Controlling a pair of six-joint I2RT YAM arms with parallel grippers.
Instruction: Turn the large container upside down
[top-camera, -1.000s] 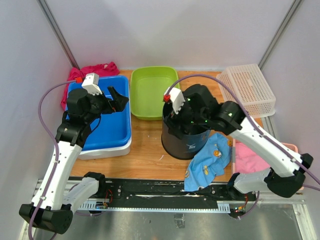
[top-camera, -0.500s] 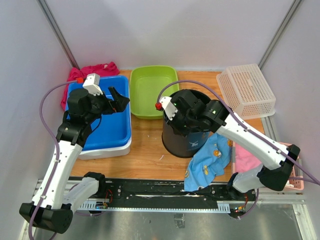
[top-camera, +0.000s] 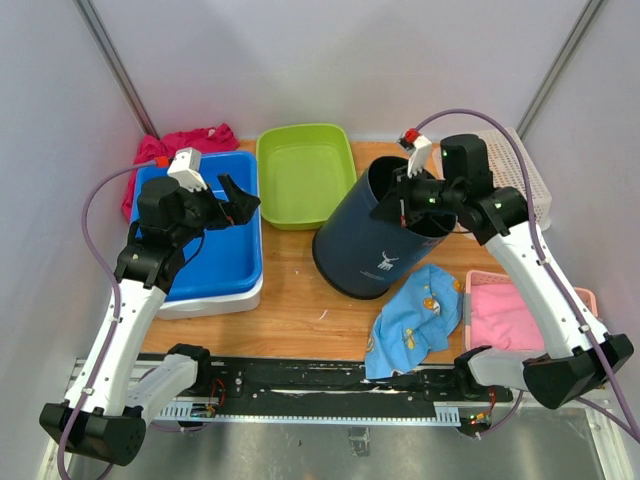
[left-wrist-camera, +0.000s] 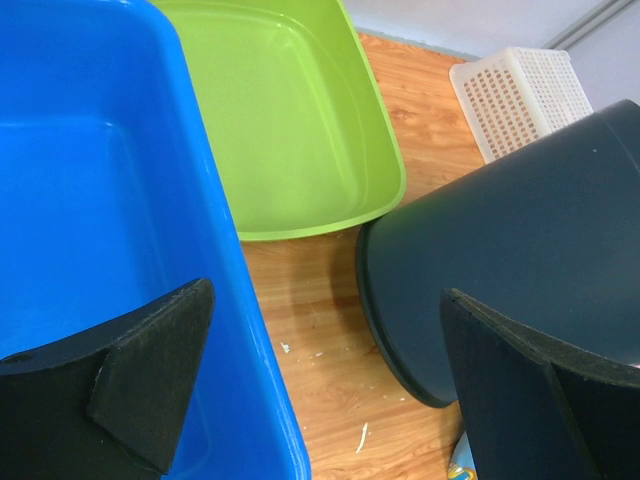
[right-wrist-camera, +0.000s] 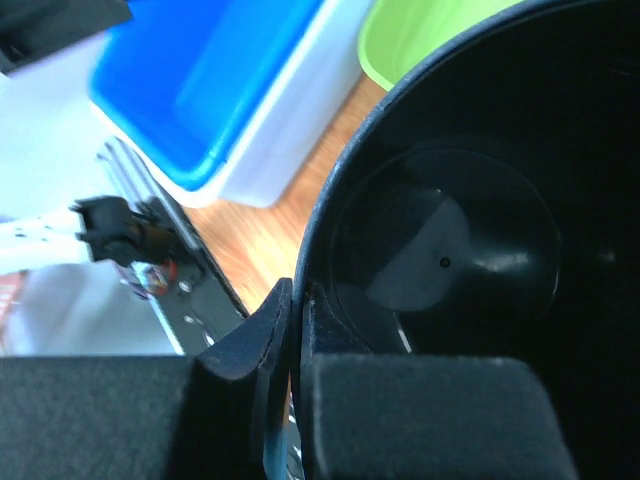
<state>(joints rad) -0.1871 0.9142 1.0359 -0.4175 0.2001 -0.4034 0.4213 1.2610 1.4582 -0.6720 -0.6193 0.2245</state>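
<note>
Top external view: large container (top-camera: 372, 245) tilted at the middle of the table (top-camera: 295, 285).
It is a smooth, dark, round plastic drum. Its long axis slants, with the mouth raised toward the far right and the base edge low on the wooden table, between the glossy green tray (top-camera: 300, 175) and the blue cloth (top-camera: 415, 320). The right claw (right-wrist-camera: 297, 325) is clamped on its rim; the left claw (top-camera: 238, 198) stands wide apart over the blue tub (top-camera: 215, 255).

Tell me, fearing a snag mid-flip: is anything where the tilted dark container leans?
The right claw is shut on the rim of the large container, nothing between. The mouth leans toward the white basket at back right, which may crowd the flip. The blue cloth lies near its base.
</note>
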